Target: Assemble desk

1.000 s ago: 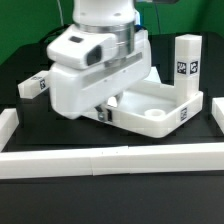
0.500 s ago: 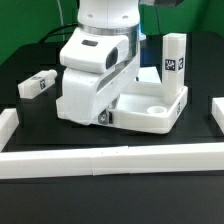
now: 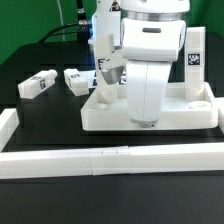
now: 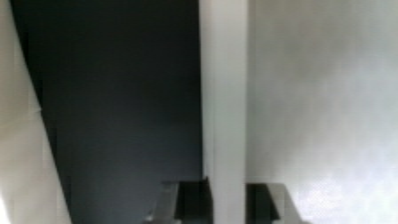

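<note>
The white desk top (image 3: 100, 112), a tray with a raised rim, lies on the black table, square to the front rail. One tagged leg (image 3: 196, 52) stands upright in its far corner at the exterior view's right. Two loose tagged legs (image 3: 40, 84) (image 3: 78, 80) lie on the table at the left. My gripper (image 3: 142, 122) reaches down onto the tray's front rim. In the wrist view the gripper (image 4: 226, 205) is shut on the rim (image 4: 222, 100), a white strip running between the two dark fingers (image 4: 187, 205).
A long white border rail (image 3: 110, 160) runs along the front, with a short side rail (image 3: 8, 122) at the exterior view's left. Green backdrop and cables lie behind. The arm's body hides the middle of the tray.
The arm has swung toward the exterior view's right and turned, dragging the desk top with it. The tray has rotated from a slanted pose to square with the front rail.
</note>
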Controlling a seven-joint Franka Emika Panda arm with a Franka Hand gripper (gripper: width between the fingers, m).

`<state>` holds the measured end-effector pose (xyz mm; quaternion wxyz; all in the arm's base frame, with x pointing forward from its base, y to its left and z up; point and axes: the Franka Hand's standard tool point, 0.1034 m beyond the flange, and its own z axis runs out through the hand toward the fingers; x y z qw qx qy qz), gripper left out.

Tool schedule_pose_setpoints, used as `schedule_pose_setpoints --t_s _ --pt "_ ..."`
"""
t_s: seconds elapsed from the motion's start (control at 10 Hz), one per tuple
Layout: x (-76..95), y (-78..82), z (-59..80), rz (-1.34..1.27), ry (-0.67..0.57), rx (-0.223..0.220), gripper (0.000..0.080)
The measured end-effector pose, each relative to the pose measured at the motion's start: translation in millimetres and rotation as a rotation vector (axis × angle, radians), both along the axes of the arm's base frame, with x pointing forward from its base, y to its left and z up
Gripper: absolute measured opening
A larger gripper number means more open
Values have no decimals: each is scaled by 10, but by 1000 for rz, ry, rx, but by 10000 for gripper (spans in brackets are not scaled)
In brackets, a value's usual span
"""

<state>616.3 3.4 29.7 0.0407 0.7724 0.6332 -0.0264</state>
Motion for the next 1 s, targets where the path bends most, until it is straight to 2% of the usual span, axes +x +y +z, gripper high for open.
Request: schedule_pose_setpoints --t_s 0.4,0.7,1.0 --pt "8 -6 -7 8 1 0 53" --pt "291 83 8 55 -28 7 53" --pt "441 119 -55 65 -44 -6 54"
